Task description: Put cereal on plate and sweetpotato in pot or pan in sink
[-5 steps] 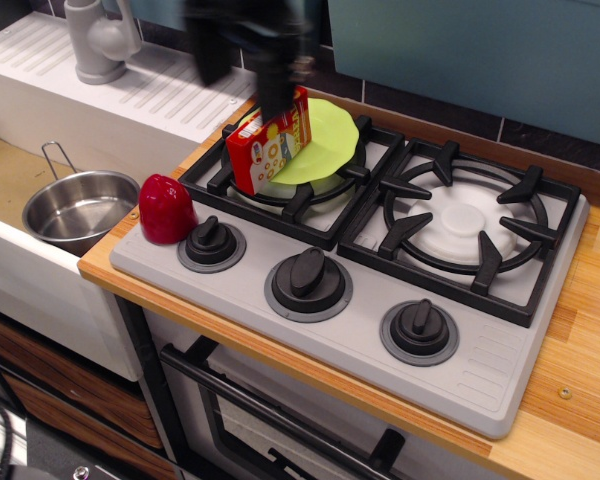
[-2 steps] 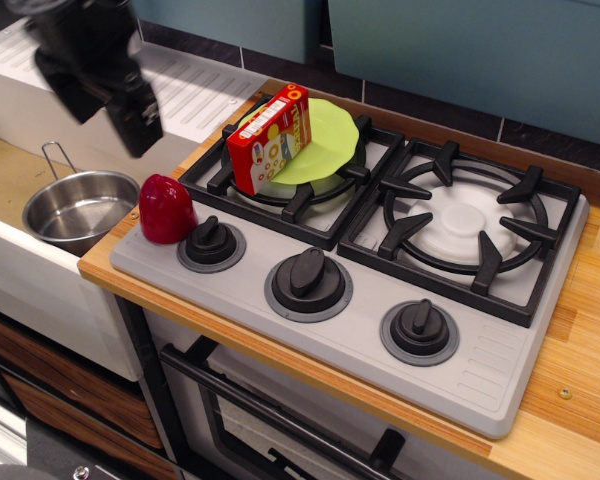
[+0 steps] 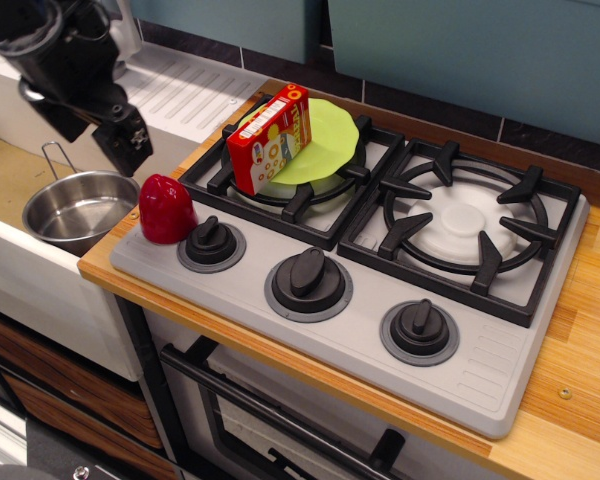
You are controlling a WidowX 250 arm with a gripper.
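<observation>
my gripper hangs above the sink, over the gap between the pot and the sweetpotato, holding nothing; the jaws stand wide open. the sweetpotato sits on the stove's front left corner, beside a knob. the cereal stands tilted on the plate over the left burner. the pot is in the sink.

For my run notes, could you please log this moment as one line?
cereal: leaning on plate | sweetpotato: on stove edge, not in pot | gripper: above sink, empty
</observation>
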